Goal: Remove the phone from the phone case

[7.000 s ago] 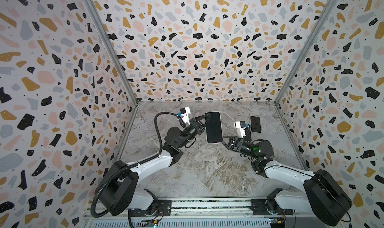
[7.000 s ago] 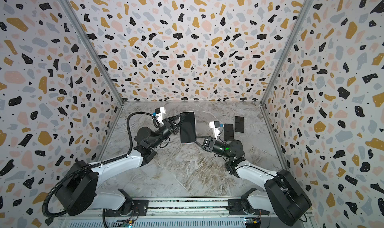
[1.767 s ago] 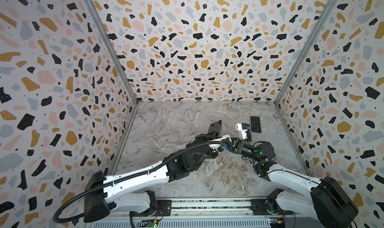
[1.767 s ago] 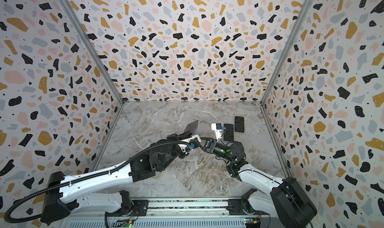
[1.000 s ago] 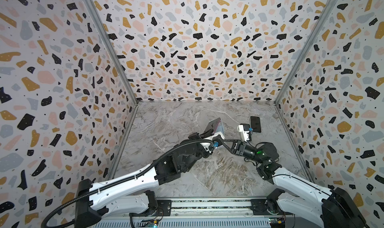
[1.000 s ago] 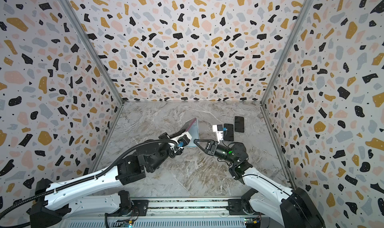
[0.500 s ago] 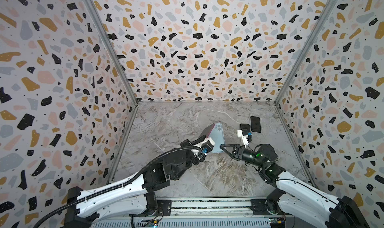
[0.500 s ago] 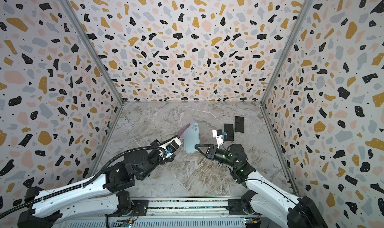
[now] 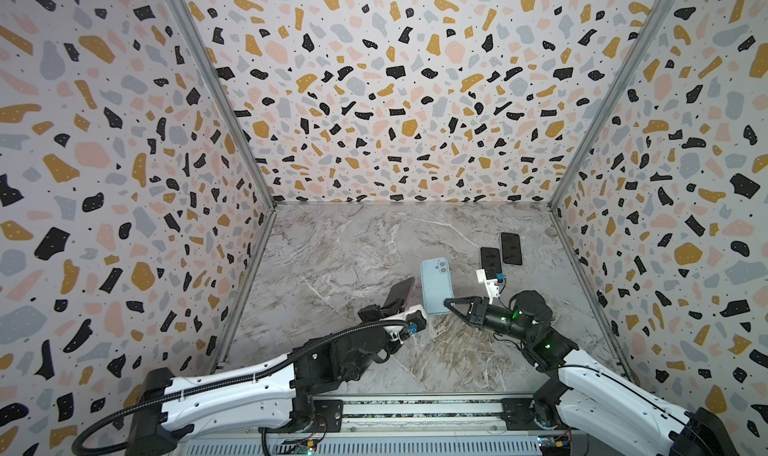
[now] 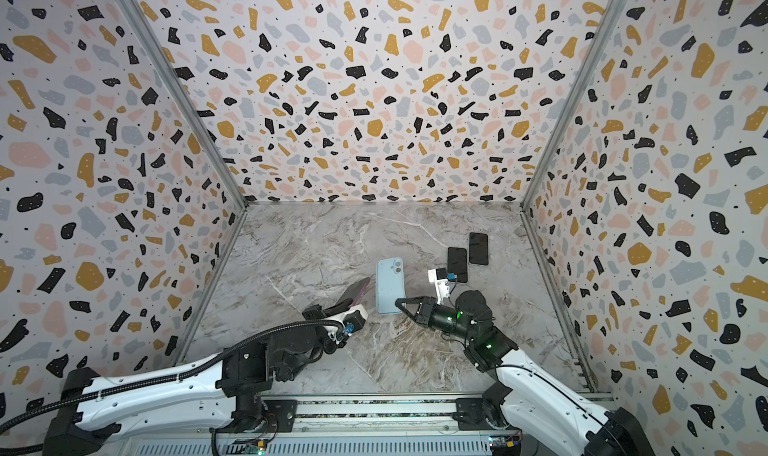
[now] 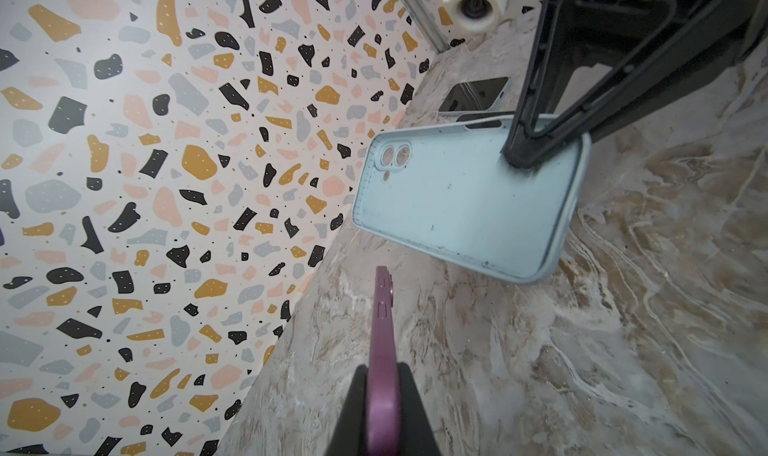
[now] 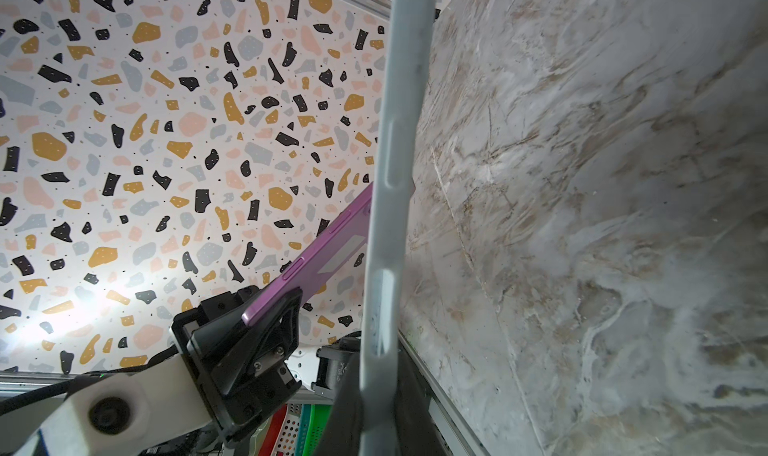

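Phone [image 9: 400, 293], purple and bare, is tilting above the tabletop [image 9: 353, 242], left fingers [image 11: 353, 412] clamping its lower end. Just beside it, right fingers [image 9: 467, 308] are pinching the emptied pale-blue phone case [image 9: 435, 285]; two dark phones [image 9: 490, 259] [image 9: 510, 248] are lying beyond.

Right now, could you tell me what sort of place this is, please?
Probably a robot test cell: terrazzo-patterned panel walls boxing in a grey marble-look tabletop, with white arms on a metal front rail.

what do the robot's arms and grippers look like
Both arms are white shells with black joints. The left arm carries a black ribbed cable; the right arm shows green lights. The left gripper and right gripper are black, with triangular open-frame fingers.
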`<state>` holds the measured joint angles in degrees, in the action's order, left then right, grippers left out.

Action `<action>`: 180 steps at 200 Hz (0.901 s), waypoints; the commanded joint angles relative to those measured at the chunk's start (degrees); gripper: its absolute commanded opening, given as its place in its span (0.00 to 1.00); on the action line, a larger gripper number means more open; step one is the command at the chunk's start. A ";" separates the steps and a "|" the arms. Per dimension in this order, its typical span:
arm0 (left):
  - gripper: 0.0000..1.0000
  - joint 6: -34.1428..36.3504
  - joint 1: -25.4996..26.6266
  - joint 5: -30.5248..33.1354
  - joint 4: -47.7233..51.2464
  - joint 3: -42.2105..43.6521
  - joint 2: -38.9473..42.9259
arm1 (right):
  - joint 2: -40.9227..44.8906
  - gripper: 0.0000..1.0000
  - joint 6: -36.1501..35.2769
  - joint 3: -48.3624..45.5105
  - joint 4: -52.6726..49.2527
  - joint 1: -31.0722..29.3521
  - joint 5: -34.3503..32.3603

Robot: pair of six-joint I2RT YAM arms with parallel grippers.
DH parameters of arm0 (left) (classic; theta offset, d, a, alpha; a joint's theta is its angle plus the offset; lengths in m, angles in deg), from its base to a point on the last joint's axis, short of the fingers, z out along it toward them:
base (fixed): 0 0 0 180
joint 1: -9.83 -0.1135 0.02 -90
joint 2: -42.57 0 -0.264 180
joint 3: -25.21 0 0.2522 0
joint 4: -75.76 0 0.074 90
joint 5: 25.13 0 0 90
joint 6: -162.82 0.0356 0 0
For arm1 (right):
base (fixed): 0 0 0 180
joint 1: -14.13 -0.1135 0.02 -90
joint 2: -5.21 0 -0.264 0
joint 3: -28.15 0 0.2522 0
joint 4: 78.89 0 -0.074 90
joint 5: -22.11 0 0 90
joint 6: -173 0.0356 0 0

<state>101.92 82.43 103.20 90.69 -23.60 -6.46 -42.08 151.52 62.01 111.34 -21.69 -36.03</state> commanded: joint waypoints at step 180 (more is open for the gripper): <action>0.00 2.72 6.14 5.82 -13.84 7.47 -21.99 | -13.53 0.00 -1.78 -6.98 5.20 -0.22 5.45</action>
<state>104.77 87.87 107.44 81.09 -16.04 -26.85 -54.45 149.99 54.97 112.89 -21.69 -31.48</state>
